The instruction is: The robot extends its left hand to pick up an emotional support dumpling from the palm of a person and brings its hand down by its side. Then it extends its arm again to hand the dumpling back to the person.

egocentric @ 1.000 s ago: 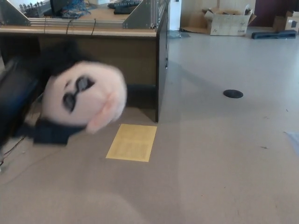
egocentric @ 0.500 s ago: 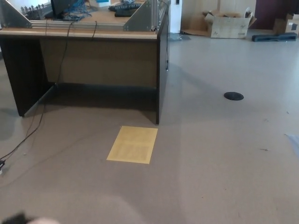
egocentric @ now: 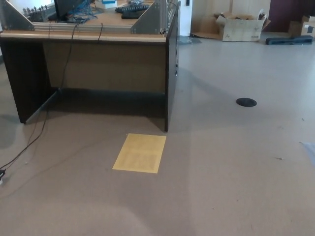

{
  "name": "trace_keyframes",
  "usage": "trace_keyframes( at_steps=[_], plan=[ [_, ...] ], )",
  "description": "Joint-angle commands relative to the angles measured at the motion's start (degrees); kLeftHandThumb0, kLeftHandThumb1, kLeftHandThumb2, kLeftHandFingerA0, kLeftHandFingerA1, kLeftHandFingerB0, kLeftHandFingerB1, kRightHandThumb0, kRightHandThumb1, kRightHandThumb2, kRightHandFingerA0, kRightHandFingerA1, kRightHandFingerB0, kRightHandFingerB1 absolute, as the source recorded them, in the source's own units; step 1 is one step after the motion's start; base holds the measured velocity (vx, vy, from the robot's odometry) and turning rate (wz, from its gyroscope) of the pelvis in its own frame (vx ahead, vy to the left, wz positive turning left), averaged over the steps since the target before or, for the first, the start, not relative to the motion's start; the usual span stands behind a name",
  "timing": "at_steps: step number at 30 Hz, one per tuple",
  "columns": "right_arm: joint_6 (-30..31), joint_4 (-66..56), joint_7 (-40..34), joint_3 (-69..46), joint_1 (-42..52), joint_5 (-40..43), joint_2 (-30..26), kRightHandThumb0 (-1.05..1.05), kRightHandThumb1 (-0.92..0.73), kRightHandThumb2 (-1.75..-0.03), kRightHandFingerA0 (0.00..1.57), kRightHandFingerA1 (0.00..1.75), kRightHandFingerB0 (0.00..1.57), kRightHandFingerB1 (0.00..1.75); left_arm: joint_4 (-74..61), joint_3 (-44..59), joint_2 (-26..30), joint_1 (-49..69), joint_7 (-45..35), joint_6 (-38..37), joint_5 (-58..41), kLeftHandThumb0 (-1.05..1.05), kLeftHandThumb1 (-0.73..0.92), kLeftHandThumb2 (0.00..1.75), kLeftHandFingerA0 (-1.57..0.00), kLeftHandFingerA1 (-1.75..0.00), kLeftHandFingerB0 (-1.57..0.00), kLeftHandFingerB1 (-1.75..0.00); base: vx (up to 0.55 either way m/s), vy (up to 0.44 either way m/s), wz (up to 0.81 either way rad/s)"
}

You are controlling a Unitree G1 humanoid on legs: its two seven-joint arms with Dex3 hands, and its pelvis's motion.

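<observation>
Floor (egocentric: 236, 187) holds a yellow sheet (egocentric: 140, 153) before the desk (egocentric: 88, 64); no hand appears, so finger state cannot be told.

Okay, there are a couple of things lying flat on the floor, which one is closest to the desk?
The yellow sheet, lying just in front of the desk by its right end panel. The black disc sits alone, well off to the right on open floor.

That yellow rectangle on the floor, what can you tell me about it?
The yellow sheet looks like thin paper or card, pale yellow with faint rows of print too small to read. It lies flat on the grey floor, slightly skewed, just in front of the dark desk, near the desk's right end panel. Nothing rests on it, and only the floor touches it. Its edges look straight and uncurled.
</observation>
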Motion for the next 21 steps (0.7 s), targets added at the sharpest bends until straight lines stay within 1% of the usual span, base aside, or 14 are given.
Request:
trace_keyframes(
  at_steps=[1,5,6,7,10,15,21],
  plan=[
    [-2.06,0.65,-2.19,-1.13,-0.12,1.0,-1.6,-0.3,-0.63,-0.59,0.78,0.58,0.6,0.45,4.63,-0.47,3.26,-1.72,5.1,-11.33,0.41,-0.04,0.81,0.71,-0.9,-1.54,-0.8,-1.04,0.0,0.0,0.0],
    [-1.88,0.74,-2.17,-1.19,-0.7,1.01,-1.53,-0.29,-0.63,-0.59,0.79,0.59,0.6,0.45,5.59,-1.31,3.77,-2.15,6.01,-12.34,0.36,-0.04,0.81,0.71,-0.89,-1.54,-0.79,-1.04,0.0,0.0,0.0],
    [-1.52,0.64,-1.91,-1.29,-0.77,1.24,-1.39,-0.29,-0.63,-0.59,0.78,0.58,0.6,0.45,6.14,-1.27,3.83,-2.3,5.56,-12.84,-0.37,-0.04,0.81,0.69,-0.88,-1.54,-0.78,-1.03,0.0,0.0,0.0],
    [-1.23,0.51,-1.82,-1.26,-0.82,1.25,-1.35,-0.3,-0.63,-0.59,0.78,0.57,0.6,0.44,6.66,-1.41,3.94,-2.46,5.75,-13.22,-0.61,-0.03,0.82,0.72,-0.9,-1.52,-0.8,-1.03,0.0,0.0,0.0],
    [-0.64,0.04,-1.92,-1.01,-0.62,0.89,-1.52,-0.3,-0.63,-0.6,0.8,0.56,0.6,0.44,7.32,-2.13,4.34,-2.39,6.1,-13.99,-0.75,-0.04,0.82,0.72,-0.89,-1.52,-0.79,-1.05,0.0,0.0,0.0],
    [-0.86,0.4,-1.79,-0.92,-0.8,1.01,-1.45,-0.3,-0.63,-0.6,0.8,0.56,0.62,0.45,7.55,-2.98,4.85,-2.07,7.99,-14.63,-0.02,-0.05,0.81,0.71,-0.89,-1.53,-0.8,-1.05,0.0,0.0,0.0],
    [-0.98,0.38,-2.11,-0.69,-0.75,0.67,-1.67,-0.3,-0.63,-0.59,0.8,0.54,0.63,0.45,8.31,-4.02,5.25,-2.02,8.23,-15.68,-0.88,-0.04,0.81,0.7,-0.89,-1.55,-0.79,-1.06,0.0,0.0,0.0]
  ],
)
